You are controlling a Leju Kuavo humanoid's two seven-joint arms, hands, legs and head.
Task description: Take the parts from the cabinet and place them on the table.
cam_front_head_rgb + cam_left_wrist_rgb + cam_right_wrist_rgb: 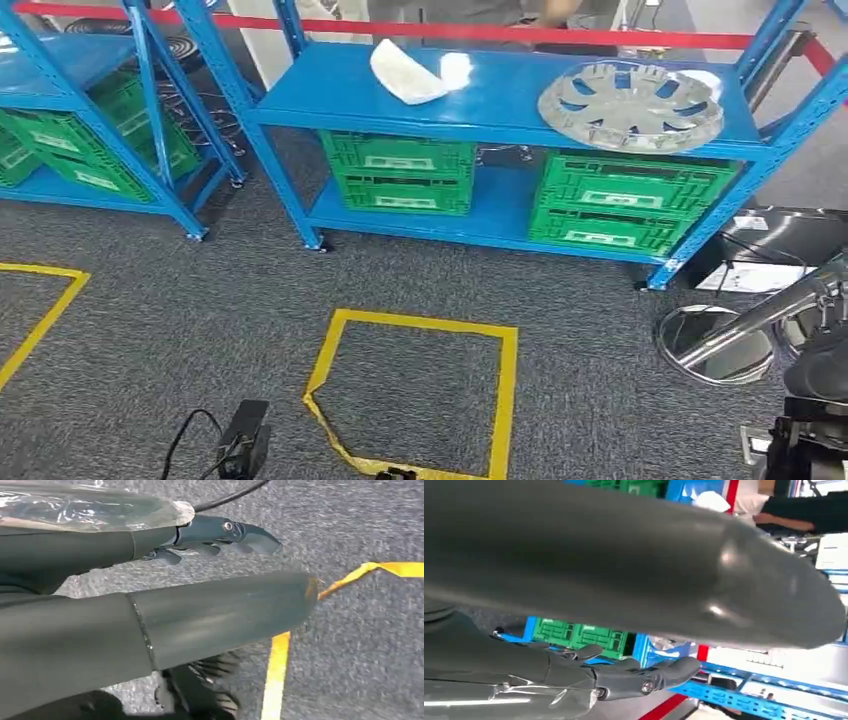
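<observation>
The head view looks forward and down from high up at the blue cabinet (500,100) beyond grey carpet. The left wrist view sits close behind its fingers (220,532), facing carpet. The right wrist view shares the green crates (579,635).

The shelving rack (500,100) was bright blue, and the crates (400,172) under its top shelf were green with pale labels. A silver wheel cover (632,104) and a white plastic part (410,75) lay on the blue shelf. The carpet (200,300) was dark grey and speckled, with a yellow tape square (505,390) on it. A red bar (600,36) ran behind the rack.
</observation>
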